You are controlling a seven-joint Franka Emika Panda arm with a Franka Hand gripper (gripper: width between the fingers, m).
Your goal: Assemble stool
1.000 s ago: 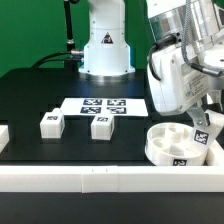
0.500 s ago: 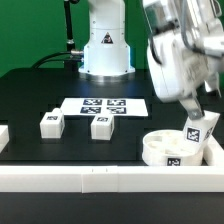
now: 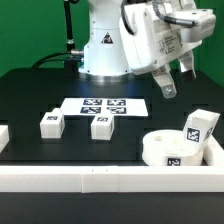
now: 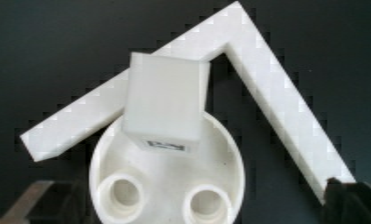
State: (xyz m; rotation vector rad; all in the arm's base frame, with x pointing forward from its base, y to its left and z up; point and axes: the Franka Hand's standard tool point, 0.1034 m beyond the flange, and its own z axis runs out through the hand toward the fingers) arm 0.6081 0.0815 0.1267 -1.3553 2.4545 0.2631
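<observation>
The round white stool seat [image 3: 166, 152] lies in the front corner at the exterior view's right. One tagged white leg [image 3: 198, 128] stands in a socket at its far edge, leaning a little. Two more legs [image 3: 51, 123] [image 3: 101, 126] sit loose on the black table. My gripper [image 3: 176, 80] is open and empty, raised well above the seat and apart from the leg. In the wrist view the seat [image 4: 150, 172] shows two open sockets, with the leg [image 4: 164, 98] at its far side. My dark fingertips [image 4: 351, 203] stand wide apart at the frame's corners.
The marker board [image 3: 105, 105] lies flat behind the loose legs. White border rails [image 3: 100, 178] run along the table's front and right, meeting in a corner behind the seat in the wrist view [image 4: 256, 62]. The robot base [image 3: 104, 50] stands at the back.
My gripper has let go of the leg and risen up and toward the exterior view's left. The leg stays standing in the seat.
</observation>
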